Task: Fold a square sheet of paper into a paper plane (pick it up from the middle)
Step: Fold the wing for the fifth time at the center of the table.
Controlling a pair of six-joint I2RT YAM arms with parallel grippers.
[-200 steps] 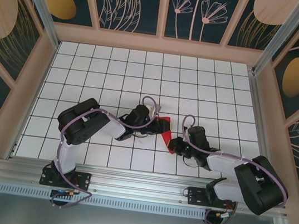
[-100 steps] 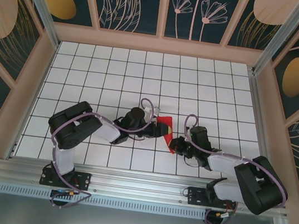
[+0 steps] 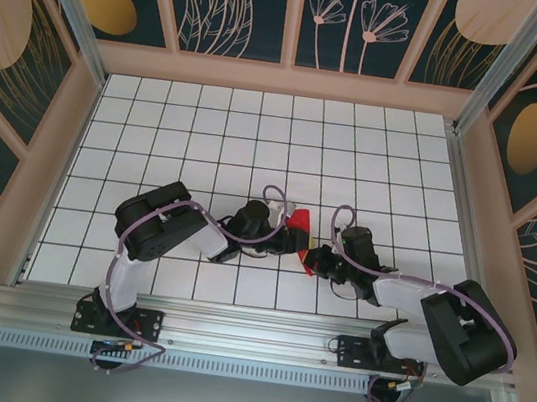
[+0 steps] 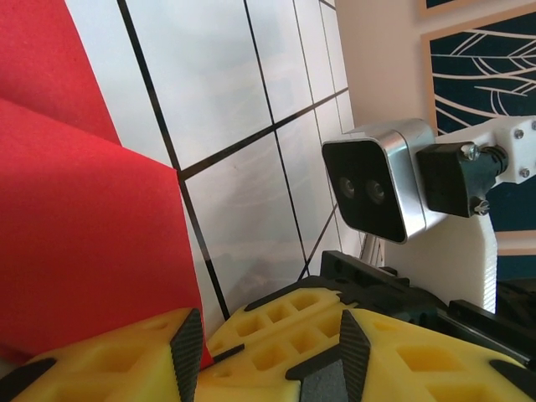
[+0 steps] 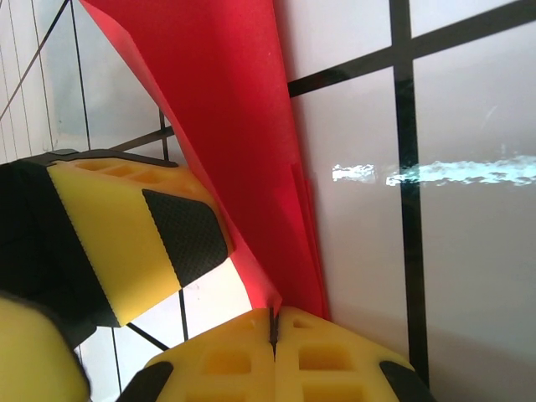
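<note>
The square sheet of paper (image 3: 299,217) is creased red paper lying folded on the tiled floor between my two grippers. My right gripper (image 5: 272,320) is shut on a raised edge of the red paper (image 5: 226,109), whose folded layers run away from its fingertips. My left gripper (image 4: 268,339) stands open just left of it. Its jaws straddle the right gripper's shut yellow fingertips, and the red paper (image 4: 84,251) lies beside its left finger. In the top view the left gripper (image 3: 286,236) and the right gripper (image 3: 313,260) nearly meet over the paper. One left finger (image 5: 126,243) stands close beside the lifted flap.
The white tiled floor (image 3: 258,139) has free room behind and to both sides. Patterned walls (image 3: 295,23) with a wooden frame enclose it. The right wrist camera (image 4: 377,188) hangs close in front of my left gripper. Both arm bases sit on the near rail (image 3: 248,340).
My left gripper has slid right and nearer, up against the right gripper, covering more of the red paper. Its elbow swung right and back. The right arm has held still.
</note>
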